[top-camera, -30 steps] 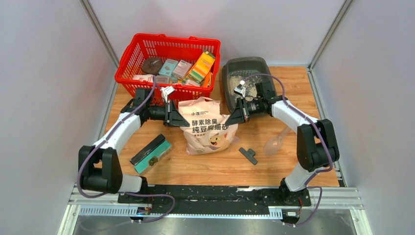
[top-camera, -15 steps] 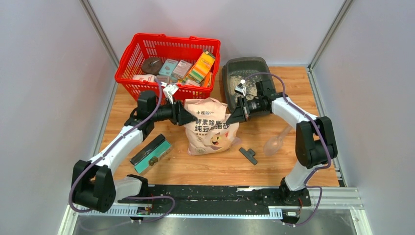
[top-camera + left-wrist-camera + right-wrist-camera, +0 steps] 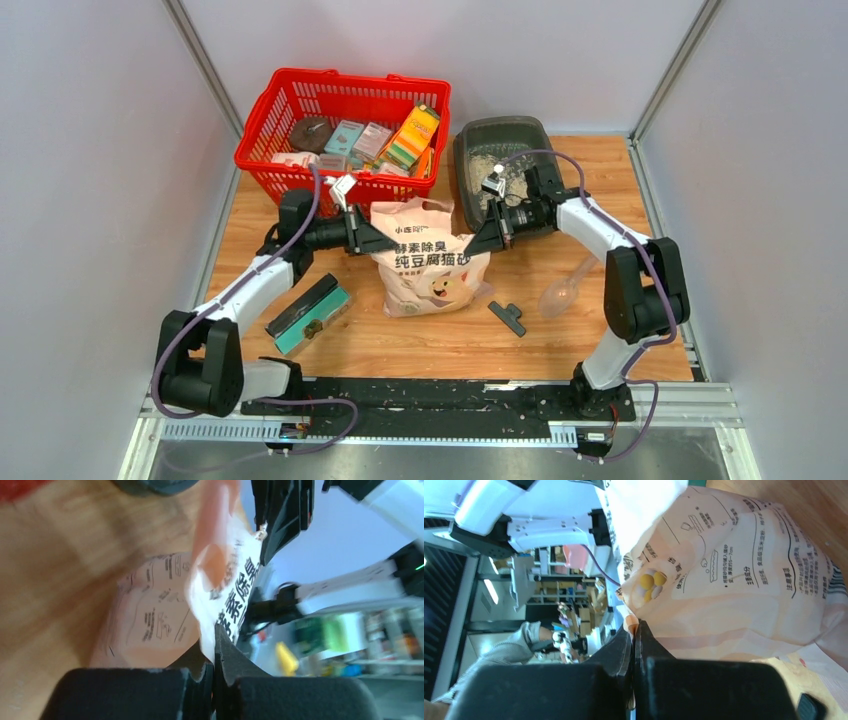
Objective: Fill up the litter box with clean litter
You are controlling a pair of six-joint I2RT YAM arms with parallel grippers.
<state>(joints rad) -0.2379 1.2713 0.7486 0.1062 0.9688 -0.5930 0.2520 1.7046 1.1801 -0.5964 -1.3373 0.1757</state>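
Left gripper (image 3: 214, 647): jaws pressed together, pinching the upper left edge of the litter bag (image 3: 430, 268).
Right gripper (image 3: 634, 630): jaws pressed together, pinching the upper right edge of the same bag.
Litter bag: pinkish-beige with dark Chinese characters and a cartoon cat. It sits on the wooden table (image 3: 420, 342) between the two grippers, with its printed front facing the overhead camera.
Litter box (image 3: 470, 137): dark grey tray at the far right of the table, just behind the right gripper.
Clean litter (image 3: 487, 166): pale granules scattered over part of the tray floor.
Red basket (image 3: 262, 122): far left, beside the tray, packed with boxes.
Teal-and-black box (image 3: 308, 312): near left of the bag.
Clear scoop (image 3: 562, 290): near right.
Small black tool (image 3: 508, 317): between the bag and the scoop.
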